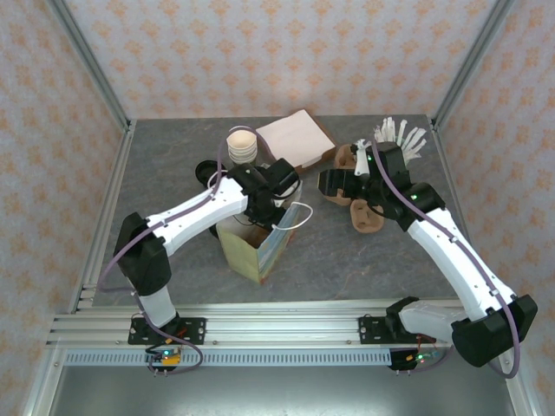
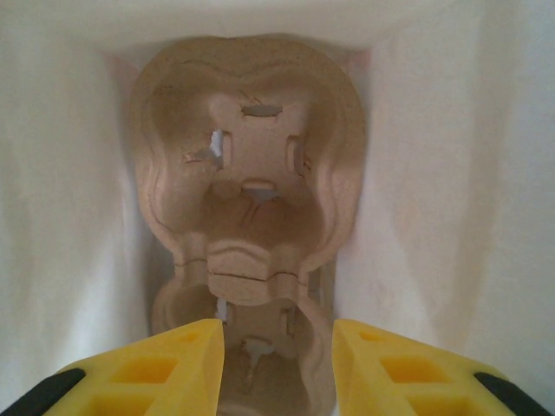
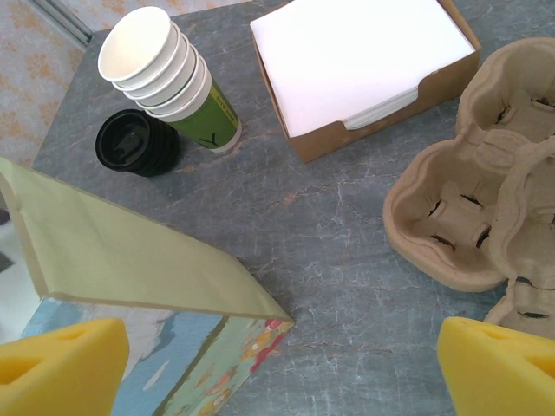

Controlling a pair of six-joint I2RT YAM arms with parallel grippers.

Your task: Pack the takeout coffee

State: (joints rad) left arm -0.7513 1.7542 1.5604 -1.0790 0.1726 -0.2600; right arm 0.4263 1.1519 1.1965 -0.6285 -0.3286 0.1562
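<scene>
Left wrist: the left tool (image 2: 277,355), part-open, is hanging inside the paper bag (image 2: 69,217) above the cup carrier (image 2: 251,173), grip unclear. The right tool (image 3: 282,355) is hovering wide open, empty. Where the takeout coffee is sitting I cannot tell. Lift straight out, sparing the bag walls.

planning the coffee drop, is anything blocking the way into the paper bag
Yes. The left claw is down inside the paper bag, through its opening, and a cardboard cup carrier sits in the bag below it. The right claw hangs open next to the bag.
</scene>
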